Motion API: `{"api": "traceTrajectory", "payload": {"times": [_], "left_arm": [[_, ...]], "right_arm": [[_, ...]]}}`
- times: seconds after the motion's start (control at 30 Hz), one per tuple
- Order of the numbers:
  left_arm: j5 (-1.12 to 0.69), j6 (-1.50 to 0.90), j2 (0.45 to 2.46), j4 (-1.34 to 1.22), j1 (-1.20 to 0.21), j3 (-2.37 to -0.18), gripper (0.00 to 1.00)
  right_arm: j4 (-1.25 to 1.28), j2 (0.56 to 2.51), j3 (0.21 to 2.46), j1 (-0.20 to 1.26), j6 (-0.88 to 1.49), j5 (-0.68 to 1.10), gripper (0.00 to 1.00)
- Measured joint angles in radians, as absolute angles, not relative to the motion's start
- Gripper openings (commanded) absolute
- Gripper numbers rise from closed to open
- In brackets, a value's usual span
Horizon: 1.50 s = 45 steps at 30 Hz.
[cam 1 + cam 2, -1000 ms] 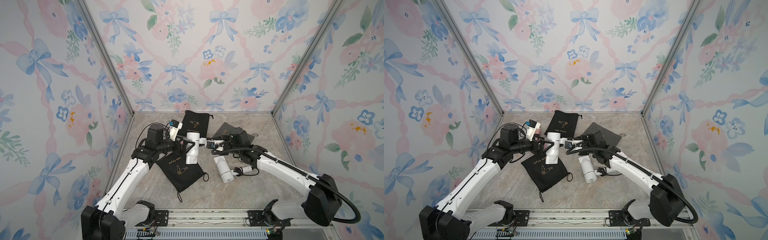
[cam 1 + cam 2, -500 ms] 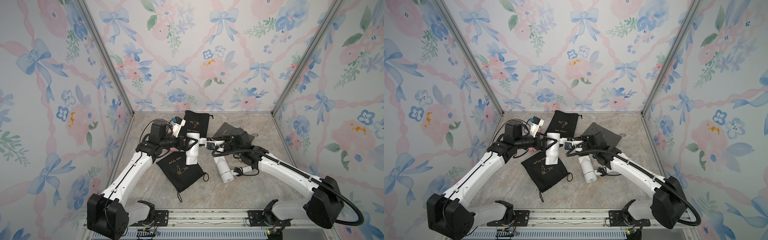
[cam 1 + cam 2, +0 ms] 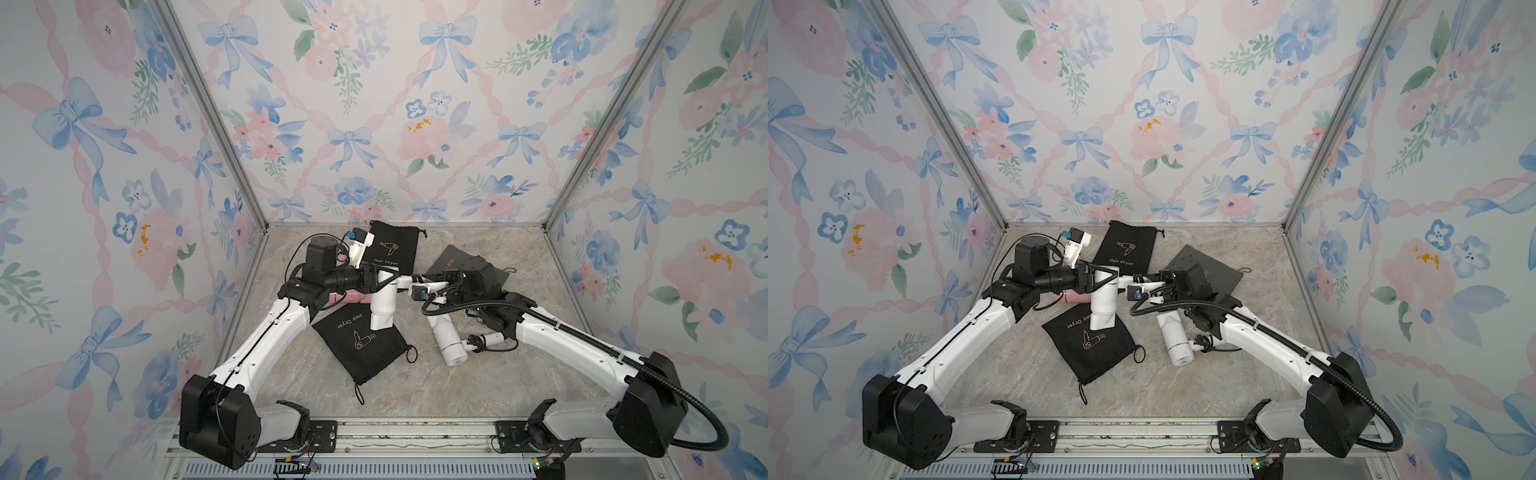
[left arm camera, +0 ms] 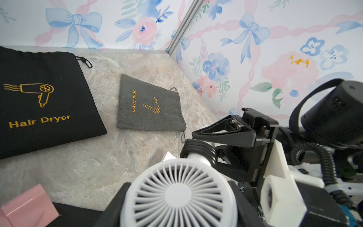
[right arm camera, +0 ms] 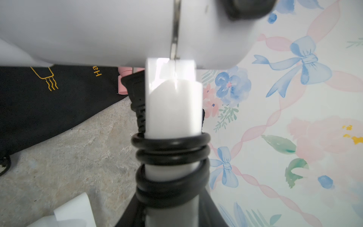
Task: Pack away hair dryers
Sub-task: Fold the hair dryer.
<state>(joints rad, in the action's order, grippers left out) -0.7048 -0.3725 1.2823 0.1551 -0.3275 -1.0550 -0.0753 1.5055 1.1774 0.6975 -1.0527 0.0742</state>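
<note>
A white hair dryer [image 3: 382, 307] [image 3: 1104, 305] hangs nozzle-down over the far edge of a black pouch [image 3: 365, 345]. My left gripper [image 3: 384, 277] [image 4: 178, 193] is closing on the rear of its barrel, with black fingers [image 4: 117, 198] on both sides of the fan grille. My right gripper [image 3: 409, 284] [image 5: 172, 206] is shut on its slim handle [image 5: 172, 110], just below the wound black cord [image 5: 170, 149]. A second white hair dryer [image 3: 449, 340] lies on the table under my right arm. A pink hair dryer [image 3: 353, 297] [image 4: 29, 204] lies beneath my left wrist, mostly hidden.
Another black pouch [image 3: 395, 249] [image 4: 39, 98] with gold "Hair Dryer" print lies flat at the back. A grey pouch [image 3: 453, 262] [image 4: 149, 106] lies at the back right, partly under my right wrist. Floral walls close in three sides.
My left gripper moved right up to the hanging white dryer and its jaws began closing from wide open onto the barrel. My right gripper kept its hold on the handle.
</note>
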Motion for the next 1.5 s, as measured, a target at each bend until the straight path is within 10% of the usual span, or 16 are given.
{"api": "traceTrajectory", "payload": {"times": [0.13,0.4,0.73,1.0,1.5], "left_arm": [[-0.692,-0.406,1.284,0.118,-0.326,-1.055,0.29],[-0.679,-0.427,1.284,0.051,-0.325,-1.051,0.71],[-0.71,-0.376,1.261,0.023,-0.339,-0.957,0.77],[-0.715,-0.403,1.256,0.023,-0.339,-0.95,0.39],[-0.658,-0.422,1.256,0.043,-0.346,-1.018,0.16]], "right_arm": [[-0.08,1.506,1.183,0.697,-1.039,0.045,0.26],[-0.085,1.515,1.21,0.698,-1.013,0.03,0.26],[-0.085,1.525,1.222,0.707,-0.996,0.086,0.26],[-0.076,1.525,1.225,0.708,-0.999,0.093,0.26],[-0.031,1.534,1.247,0.714,-0.875,0.069,0.26]]}}
